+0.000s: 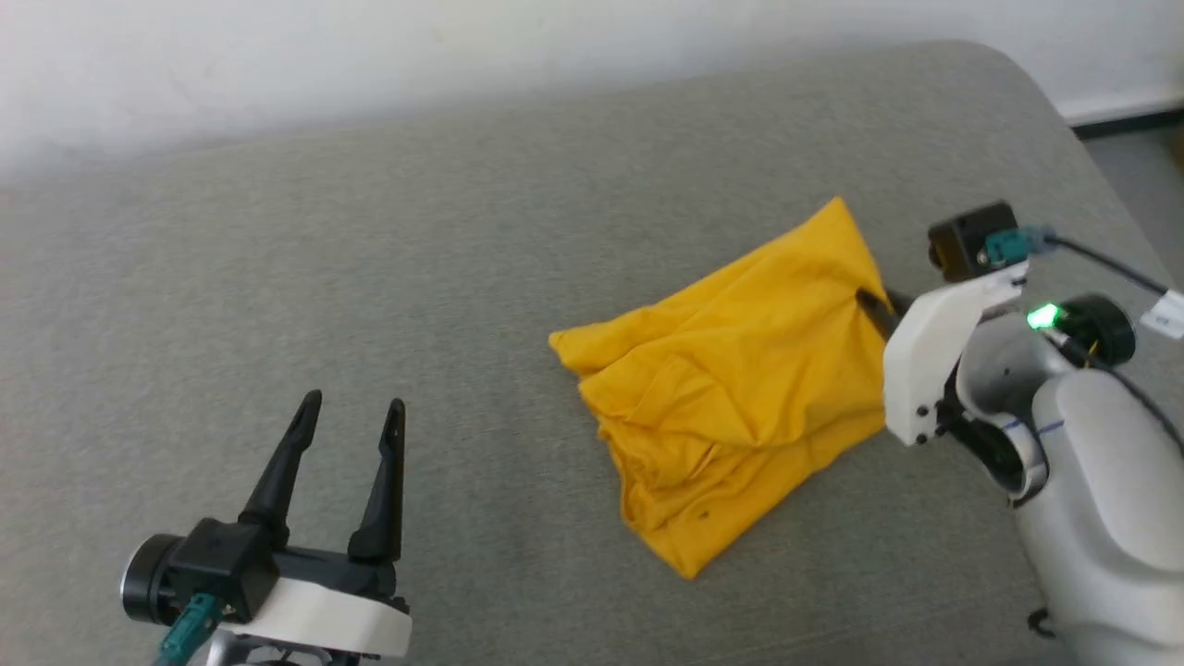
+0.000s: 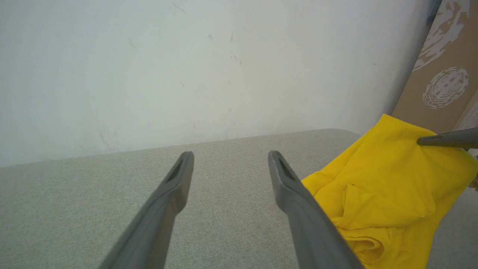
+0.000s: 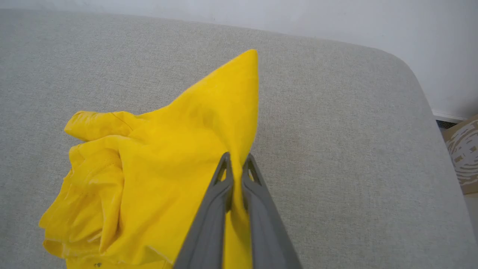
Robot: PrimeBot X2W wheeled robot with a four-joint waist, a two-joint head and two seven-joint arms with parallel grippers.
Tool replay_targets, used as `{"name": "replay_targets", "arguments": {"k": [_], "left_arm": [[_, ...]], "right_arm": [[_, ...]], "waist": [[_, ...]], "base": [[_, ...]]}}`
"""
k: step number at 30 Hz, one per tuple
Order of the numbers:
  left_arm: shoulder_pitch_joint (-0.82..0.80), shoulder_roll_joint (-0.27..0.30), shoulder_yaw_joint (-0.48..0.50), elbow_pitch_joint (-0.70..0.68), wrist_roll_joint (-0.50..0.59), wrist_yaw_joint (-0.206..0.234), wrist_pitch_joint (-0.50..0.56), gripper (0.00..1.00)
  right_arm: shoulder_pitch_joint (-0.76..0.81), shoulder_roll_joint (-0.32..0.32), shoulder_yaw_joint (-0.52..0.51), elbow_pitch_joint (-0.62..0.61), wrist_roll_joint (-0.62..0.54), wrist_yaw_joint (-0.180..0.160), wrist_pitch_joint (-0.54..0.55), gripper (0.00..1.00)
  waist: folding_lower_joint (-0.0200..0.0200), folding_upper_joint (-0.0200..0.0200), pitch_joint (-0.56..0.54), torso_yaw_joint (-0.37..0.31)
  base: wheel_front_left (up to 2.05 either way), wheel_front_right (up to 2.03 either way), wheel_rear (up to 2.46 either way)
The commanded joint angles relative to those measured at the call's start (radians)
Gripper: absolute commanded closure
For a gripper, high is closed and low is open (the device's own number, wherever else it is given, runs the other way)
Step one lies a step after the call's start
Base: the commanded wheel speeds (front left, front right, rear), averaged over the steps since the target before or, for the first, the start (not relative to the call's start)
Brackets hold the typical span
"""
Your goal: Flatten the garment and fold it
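Folds and bunched layers hide most of the mustard-yellow cotton T-shirt (image 1: 731, 388), so sleeves and collar cannot be told apart, and only plain yellow cloth is seen. It lies crumpled on the grey fabric-covered table (image 1: 462, 277), toward 4 o'clock from the middle of the head view. Its edge at 2 o'clock is clamped between the closed fingers of the right gripper (image 1: 865, 298), which are largely covered there by the white wrist housing (image 1: 925, 361). In the right wrist view the cloth is seen pinched between them, with a pointed corner raised toward 12 o'clock. The left gripper (image 1: 355, 402) is seen at 7 o'clock, its jaws spread wide and empty, apart from the shirt. A brown cardboard box (image 2: 444, 86) with white print is cut off at 2 o'clock in the left wrist view.
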Motion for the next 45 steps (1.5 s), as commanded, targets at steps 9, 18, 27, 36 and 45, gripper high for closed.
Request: {"name": "replay_targets", "arguments": {"k": [9, 18, 27, 36, 45], "left_arm": [[-0.031, 0.04, -0.001, -0.044, 0.005, 0.002, 0.032, 0.0], [-0.09, 0.086, 0.0, -0.109, 0.023, -0.002, 0.07, 0.0], [-0.155, 0.134, -0.001, -0.176, 0.04, -0.009, 0.116, 0.0], [-0.221, 0.18, -0.003, -0.234, 0.055, -0.016, 0.164, 0.0], [-0.252, 0.21, -0.004, -0.261, 0.061, -0.018, 0.195, 0.0]], "right_arm": [[-0.151, -0.046, 0.03, 0.072, 0.007, -0.002, -0.054, 1.0], [-0.275, -0.116, -0.014, 0.129, -0.007, -0.002, -0.139, 1.0], [-0.368, -0.172, -0.129, 0.161, -0.06, -0.002, -0.189, 1.0], [-0.422, -0.192, -0.229, 0.221, -0.114, -0.002, -0.212, 1.0], [-0.446, -0.185, -0.368, 0.343, -0.213, -0.002, -0.28, 1.0]], "waist": [[0.0, 0.0, 0.089, -0.13], [0.0, 0.0, 0.208, -0.166], [0.0, 0.0, 0.342, -0.163], [0.0, 0.0, 0.46, -0.151], [0.0, 0.0, 0.528, -0.137]], "base": [[0.0, 0.0, 0.0], [0.0, 0.0, 0.0], [0.0, 0.0, 0.0], [0.0, 0.0, 0.0], [0.0, 0.0, 0.0]]}}
